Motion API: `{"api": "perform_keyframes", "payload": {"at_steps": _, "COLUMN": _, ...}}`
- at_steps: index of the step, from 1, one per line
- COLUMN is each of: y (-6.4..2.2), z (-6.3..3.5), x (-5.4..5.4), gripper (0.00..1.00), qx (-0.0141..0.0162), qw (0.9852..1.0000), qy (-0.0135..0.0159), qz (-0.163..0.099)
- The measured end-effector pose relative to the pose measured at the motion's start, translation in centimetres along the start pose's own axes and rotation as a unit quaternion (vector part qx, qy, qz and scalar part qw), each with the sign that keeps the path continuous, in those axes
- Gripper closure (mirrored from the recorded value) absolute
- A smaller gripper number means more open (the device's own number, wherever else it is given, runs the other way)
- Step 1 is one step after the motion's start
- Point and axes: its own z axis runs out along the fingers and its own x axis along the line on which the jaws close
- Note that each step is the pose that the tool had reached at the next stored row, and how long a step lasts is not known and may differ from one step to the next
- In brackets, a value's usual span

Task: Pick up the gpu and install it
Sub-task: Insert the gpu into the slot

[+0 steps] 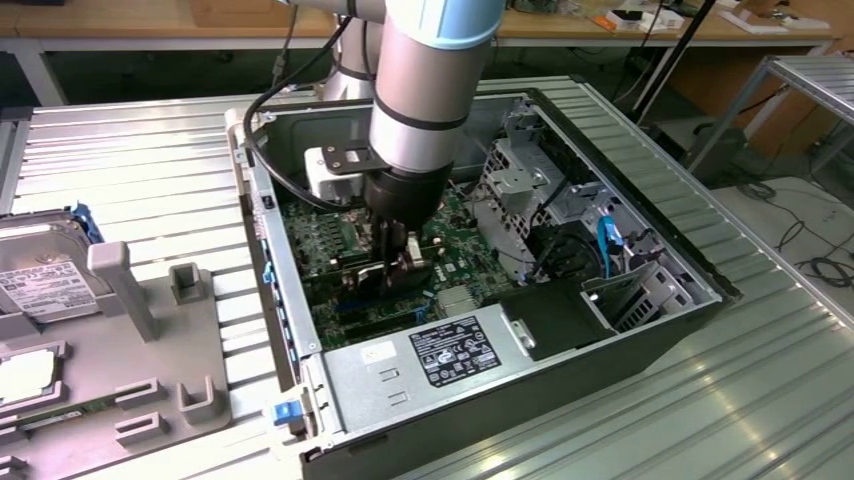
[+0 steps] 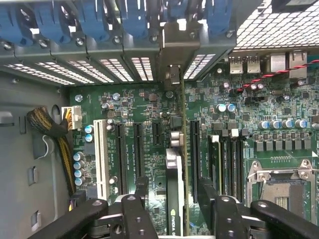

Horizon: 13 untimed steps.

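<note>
Your gripper (image 2: 174, 209) stood with its black fingers (image 2: 134, 214) spread apart, one on each side of the gpu (image 2: 174, 174) and clear of it, so it held nothing. The card stood on edge between them in a slot of the green motherboard (image 2: 144, 124), seen from above as a narrow dark strip with part of a white logo printed near the fingers; you could not read the whole word. Its silver bracket end (image 2: 172, 74) met the row of vented rear slot covers (image 2: 104, 69) under the blue retaining clips (image 2: 89, 20).

In the exterior view, your arm (image 1: 420, 100) reached straight down into the open computer case (image 1: 641, 250), which lay on its side. A silver power supply (image 1: 414, 365) near the front of the case carried a black label with white print too small to read. To the exterior view's left, a grey holder tray (image 1: 147, 330) held a hard drive (image 1: 40, 275) with a white label. Everything rested on a ribbed metal table (image 1: 134, 160), with wooden benches (image 1: 134, 25) behind it.
</note>
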Motion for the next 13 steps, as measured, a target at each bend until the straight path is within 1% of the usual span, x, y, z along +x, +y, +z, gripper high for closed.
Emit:
{"api": "perform_keyframes", "payload": {"at_steps": 5, "y": 0.04, "z": -1.13, "x": 0.0, "gripper": 0.47, "qx": -0.0013, "qw": 1.0000, "qy": 0.0001, "qz": 0.004}}
{"api": "perform_keyframes", "payload": {"at_steps": 8, "y": 0.06, "z": -1.93, "x": 0.0, "gripper": 0.47, "qx": -0.0016, "qw": 1.0000, "qy": 0.0005, "qz": 0.005}}
{"api": "perform_keyframes", "payload": {"at_steps": 13, "y": 0.07, "z": -2.07, "x": 0.0, "gripper": 0.49, "qx": -0.0015, "qw": 1.0000, "qy": 0.0005, "qz": 0.005}}
